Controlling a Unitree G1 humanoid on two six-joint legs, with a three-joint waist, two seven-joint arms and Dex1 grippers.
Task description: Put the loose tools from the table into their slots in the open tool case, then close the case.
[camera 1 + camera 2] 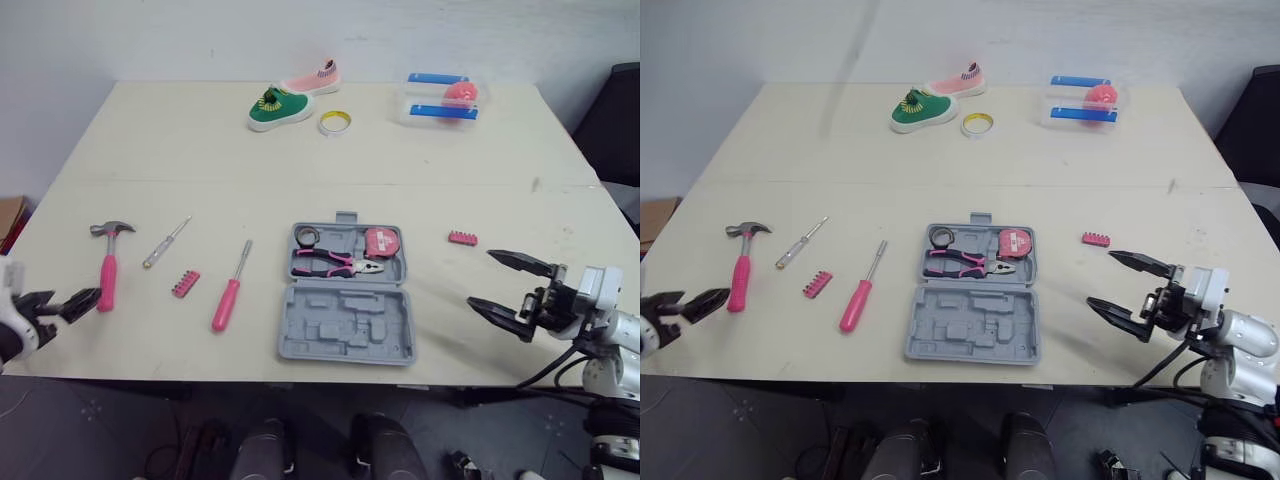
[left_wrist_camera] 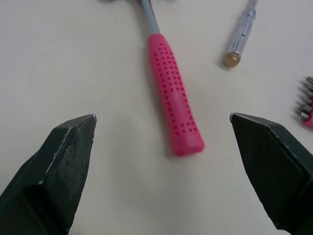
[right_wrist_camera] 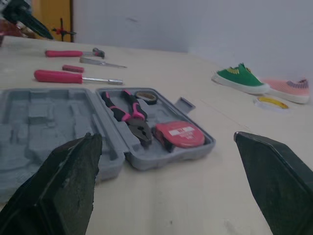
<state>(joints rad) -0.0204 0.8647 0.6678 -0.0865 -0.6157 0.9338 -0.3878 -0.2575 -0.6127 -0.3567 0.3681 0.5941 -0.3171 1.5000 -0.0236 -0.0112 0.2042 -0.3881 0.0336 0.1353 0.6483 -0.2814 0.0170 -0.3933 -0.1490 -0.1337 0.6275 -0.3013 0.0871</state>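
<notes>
Plainly, the left tool stands open at the handle tip of the hammer, left of frame, well apart from the case at lower centre; gripping there may let the head sag out.

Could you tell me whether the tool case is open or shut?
Open: the tool case lies flat with both halves facing up, and the pliers and tape measure show inside.

Open tool case on the worktop holds pliers and tape measure — hammer, pink screwdriver and bit strip lie loose to its left; right hand spread wide.
</notes>
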